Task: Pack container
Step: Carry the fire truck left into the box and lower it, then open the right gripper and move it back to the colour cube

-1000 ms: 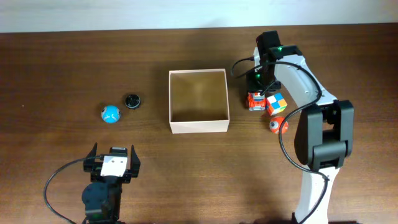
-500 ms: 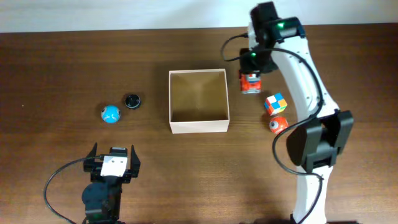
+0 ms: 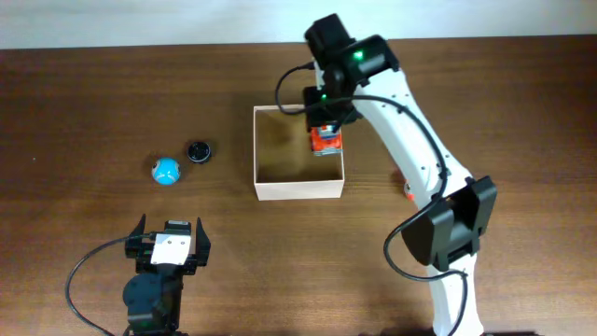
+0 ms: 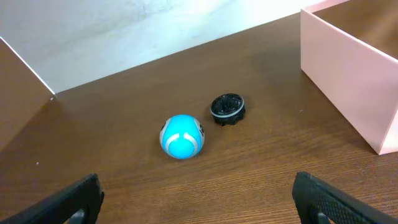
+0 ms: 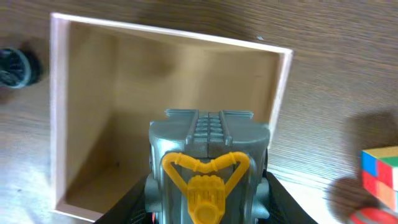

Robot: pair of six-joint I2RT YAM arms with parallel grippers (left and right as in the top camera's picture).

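Square shallow cream-walled container with tan floor (image 3: 298, 190) sits mid dark wooden table (image 3: 93, 93). My right gripper (image 3: 326, 133) clamps grey, red and yellow toy (image 5: 208, 149) over interior, near right wall. Lower before release, stay clear of that wall. Left gripper (image 4: 199, 205) spread wide, empty.

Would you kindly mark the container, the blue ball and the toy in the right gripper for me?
container (image 3: 298, 190), overhead view, on its near wall.
blue ball (image 4: 181, 136), left wrist view, on its middle.
toy (image 5: 208, 140), right wrist view, on its grey top.
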